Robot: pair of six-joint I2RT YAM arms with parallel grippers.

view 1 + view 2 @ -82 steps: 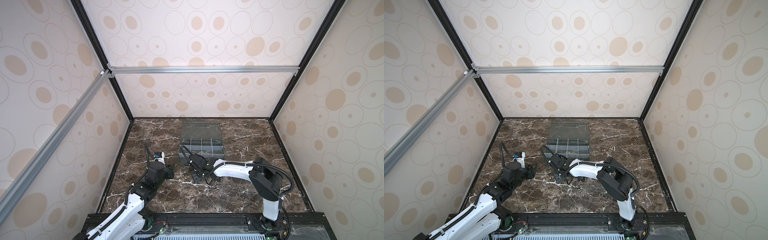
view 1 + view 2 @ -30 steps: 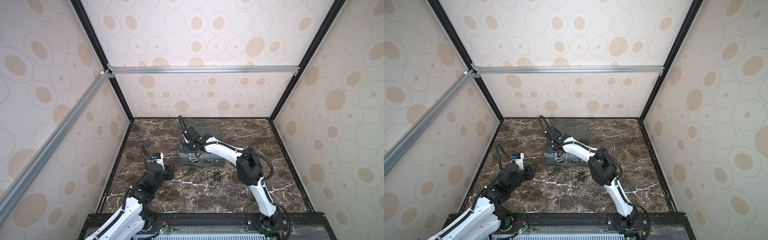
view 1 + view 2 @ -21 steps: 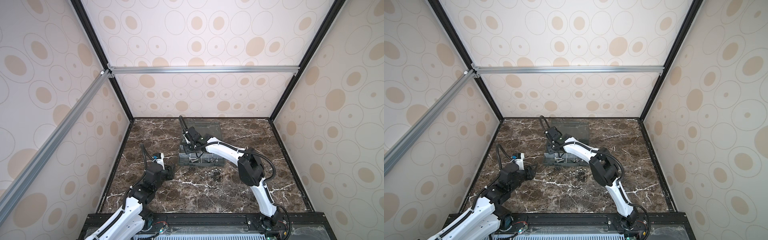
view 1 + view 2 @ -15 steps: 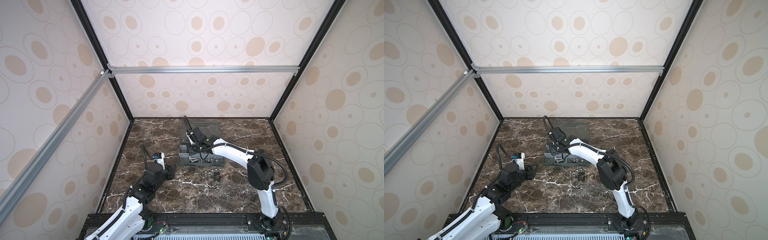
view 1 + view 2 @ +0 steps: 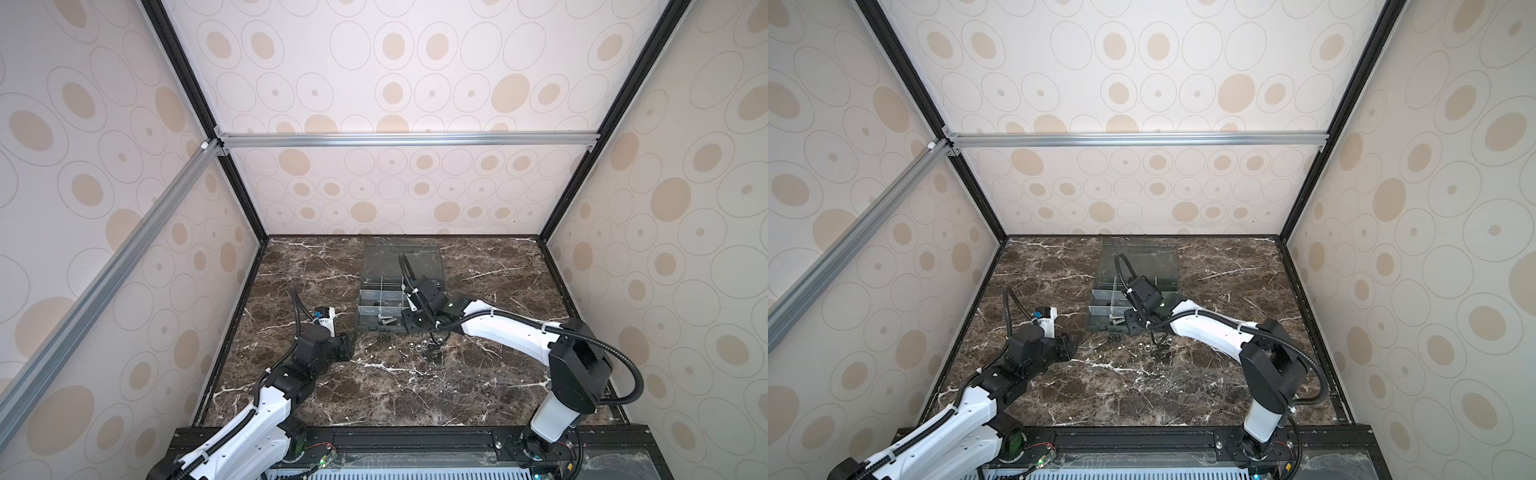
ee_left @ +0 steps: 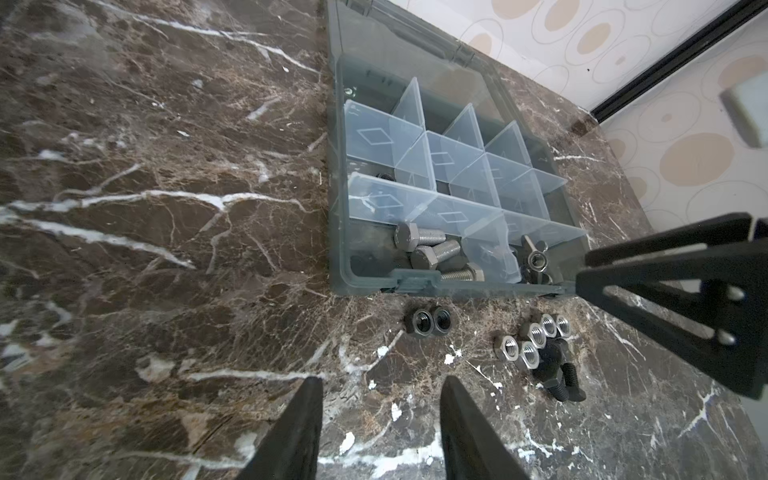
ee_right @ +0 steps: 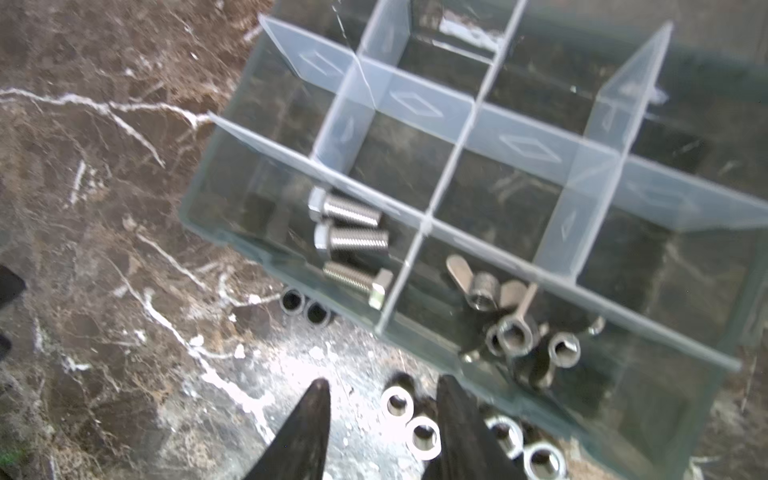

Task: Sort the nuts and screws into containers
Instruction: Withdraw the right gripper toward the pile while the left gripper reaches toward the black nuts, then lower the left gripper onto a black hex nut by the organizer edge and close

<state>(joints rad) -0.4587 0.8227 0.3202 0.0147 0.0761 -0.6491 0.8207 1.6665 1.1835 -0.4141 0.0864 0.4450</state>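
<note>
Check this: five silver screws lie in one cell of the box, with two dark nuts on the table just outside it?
Not five: the left wrist view shows three silver screws in that cell of the box, with the two dark nuts on the table just outside.

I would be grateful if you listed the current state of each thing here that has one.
lid: open, laid back behind the box.
left hand: open, empty.
right hand: open, empty.
silver screws: three lying in one cell.
wing and hex nuts: in the neighbouring cell.
silver nuts: loose on the table.
dark nuts: loose, two side by side.
</note>
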